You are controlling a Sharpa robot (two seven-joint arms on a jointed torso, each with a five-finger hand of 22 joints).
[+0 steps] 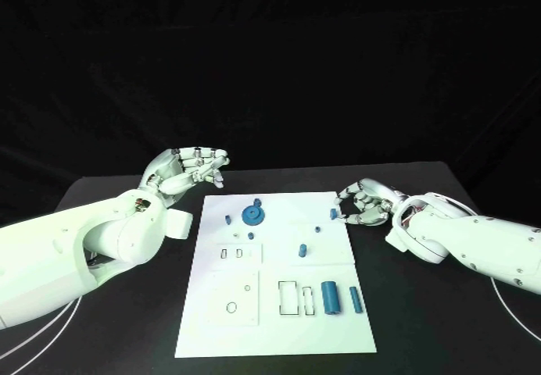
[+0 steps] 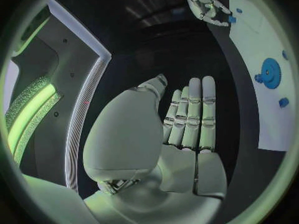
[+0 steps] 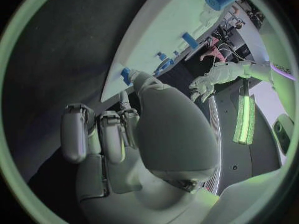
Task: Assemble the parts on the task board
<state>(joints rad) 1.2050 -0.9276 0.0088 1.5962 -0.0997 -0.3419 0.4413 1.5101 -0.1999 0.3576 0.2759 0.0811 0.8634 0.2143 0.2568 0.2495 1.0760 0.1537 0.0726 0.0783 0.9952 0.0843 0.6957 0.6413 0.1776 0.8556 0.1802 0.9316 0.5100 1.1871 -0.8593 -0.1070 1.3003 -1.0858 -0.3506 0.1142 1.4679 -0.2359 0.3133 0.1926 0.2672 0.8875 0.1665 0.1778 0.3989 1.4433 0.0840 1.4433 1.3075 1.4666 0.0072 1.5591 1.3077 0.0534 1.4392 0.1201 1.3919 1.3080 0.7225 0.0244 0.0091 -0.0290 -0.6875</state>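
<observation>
On a black table, a white board lies between two white robot arms. Near its far end sits a blue gear, with a small blue piece just beside it on the left. A short blue pin lies near the board's middle, and another small piece rests a little beyond it. At the near right, a thick blue cylinder and a thinner blue rod lie side by side, apart from each other, next to outlined slots in the board. Further outlined recesses mark the board's left half.

The left hand is raised beyond the board's far left corner, off the board, with fingers apart and holding nothing; its wrist view shows the fingers held straight, side by side, with the thumb set away from them. The right hand is at the board's right edge near the far corner, fingers curled inward. A small blue part sits at its fingertips on the board's edge; the right wrist view shows the thumb tip against this part, but whether the hand actually grips it cannot be told.
</observation>
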